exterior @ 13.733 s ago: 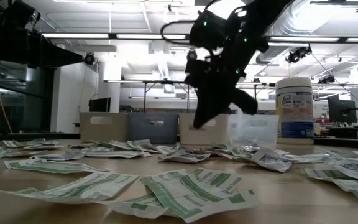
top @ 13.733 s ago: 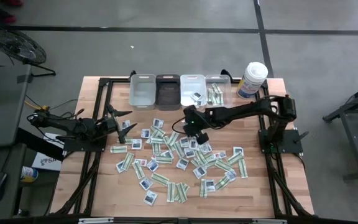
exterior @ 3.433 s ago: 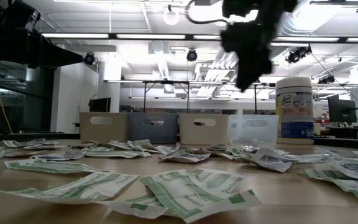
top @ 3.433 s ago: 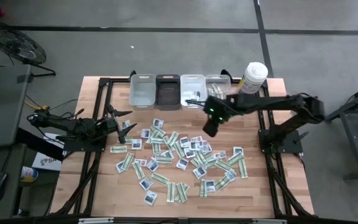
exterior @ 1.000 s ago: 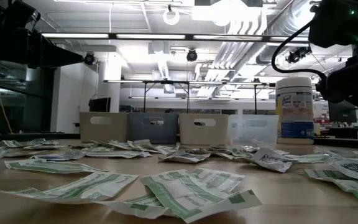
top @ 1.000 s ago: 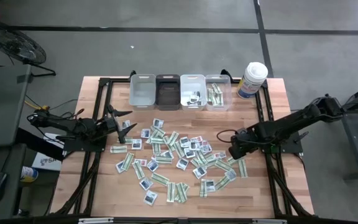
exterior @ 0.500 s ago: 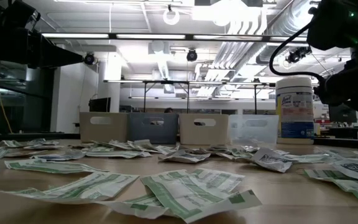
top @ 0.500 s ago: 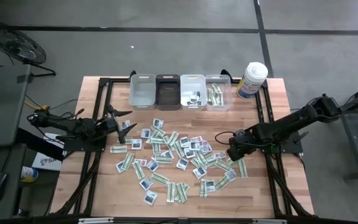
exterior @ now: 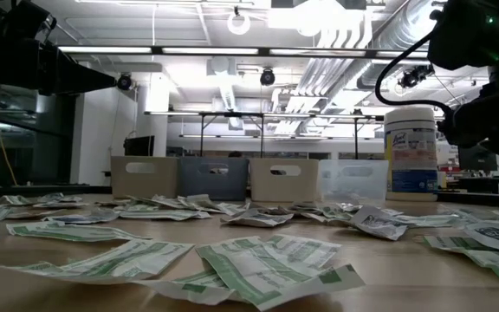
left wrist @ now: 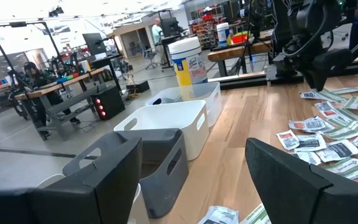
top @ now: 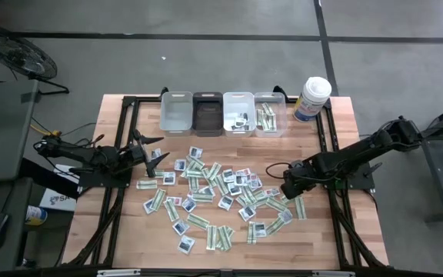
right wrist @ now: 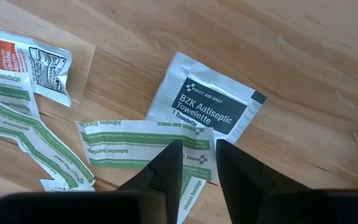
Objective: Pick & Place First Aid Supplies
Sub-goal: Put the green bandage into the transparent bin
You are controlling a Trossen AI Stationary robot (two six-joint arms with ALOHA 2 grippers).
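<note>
The first aid supplies [top: 214, 196] lie scattered flat across the middle of the wooden table: narrow green-and-white strips and squarish white packets. My right gripper [top: 287, 187] points down at the pile's right side. In the right wrist view its fingers [right wrist: 197, 149] stand narrowly open over a green-and-white strip [right wrist: 135, 142], which lies beside a white towelette packet [right wrist: 211, 102]. My left gripper [top: 158, 158] waits open and level near the table's left edge, holding nothing. My right gripper comes from above, pointing down, its fingertips [right wrist: 169, 155] set across one end of the green-and-white strip [right wrist: 197, 142], which lies flat on the table. I cannot tell whether the tips touch it.
Four small bins [top: 223, 113] stand in a row at the table's far edge; two of them hold packets. A tall white canister [top: 312, 98] stands to their right. Bare wood lies between the bins and the pile.
</note>
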